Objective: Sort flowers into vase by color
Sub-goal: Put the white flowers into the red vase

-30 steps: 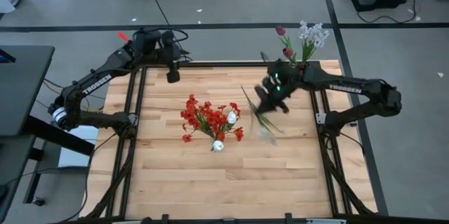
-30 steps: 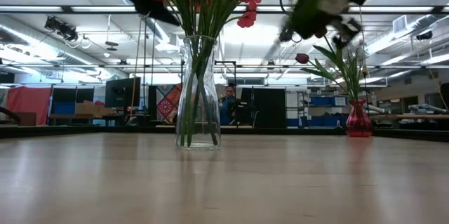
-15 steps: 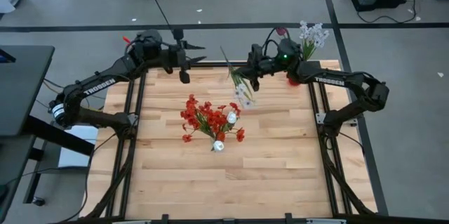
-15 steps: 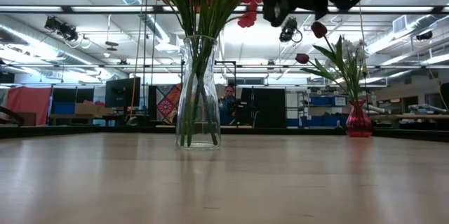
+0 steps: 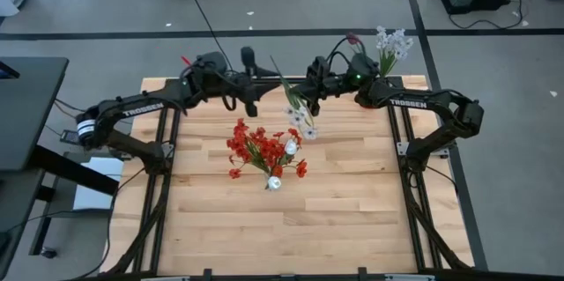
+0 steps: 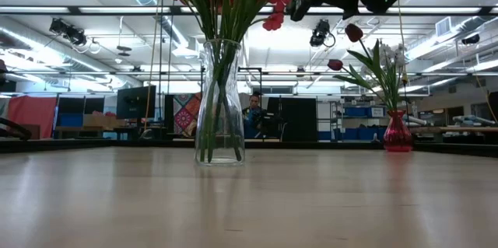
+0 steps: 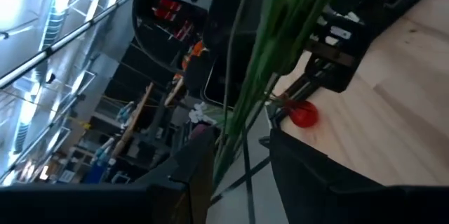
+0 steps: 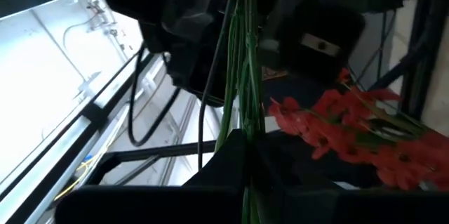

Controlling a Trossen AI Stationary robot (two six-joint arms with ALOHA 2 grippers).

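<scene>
above the table's far edge, the right gripper (image 5: 310,90) is clamped on a white-blossom spray (image 5: 300,119); left gripper (image 5: 256,87) hangs beside it, fingers apart.

Left gripper (image 5: 256,85) nearer pale spray (image 5: 300,117), seemingly.

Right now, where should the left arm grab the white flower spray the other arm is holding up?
Probably the bare green stem of the white flower spray, above the right gripper, away from the blossoms. The left gripper faces it from the other side with jaws open, so it could come straight across and pinch the thin stem.
</scene>
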